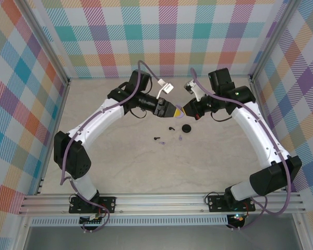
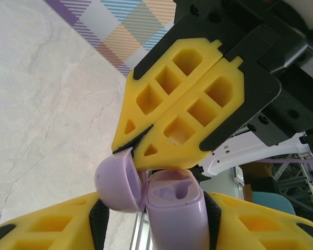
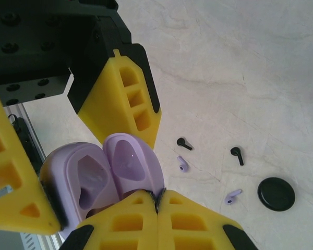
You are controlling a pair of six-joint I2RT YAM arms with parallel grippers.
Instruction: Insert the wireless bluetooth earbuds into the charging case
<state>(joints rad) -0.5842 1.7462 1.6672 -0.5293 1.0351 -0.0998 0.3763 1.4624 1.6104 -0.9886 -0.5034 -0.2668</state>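
The lavender charging case (image 2: 175,216) stands with its lid (image 2: 117,179) swung open, and my left gripper (image 2: 161,208) is shut on its body. Its moulded wells look empty. My right gripper (image 3: 159,197) is shut with nothing between its jaws, its tip against the inner edge of the lid (image 3: 130,159). Both grippers meet above the table's middle, left gripper (image 1: 172,111) facing right gripper (image 1: 188,110). On the table below lie two black earbuds (image 3: 184,142) (image 3: 237,154) and two lavender earbuds (image 3: 182,163) (image 3: 233,196).
A round black case (image 3: 276,194) lies shut on the table beside the earbuds, also the black case (image 1: 186,128) just below the grippers. Checked walls enclose the marble table (image 1: 146,166) on three sides. An aluminium rail (image 1: 161,203) runs along the near edge.
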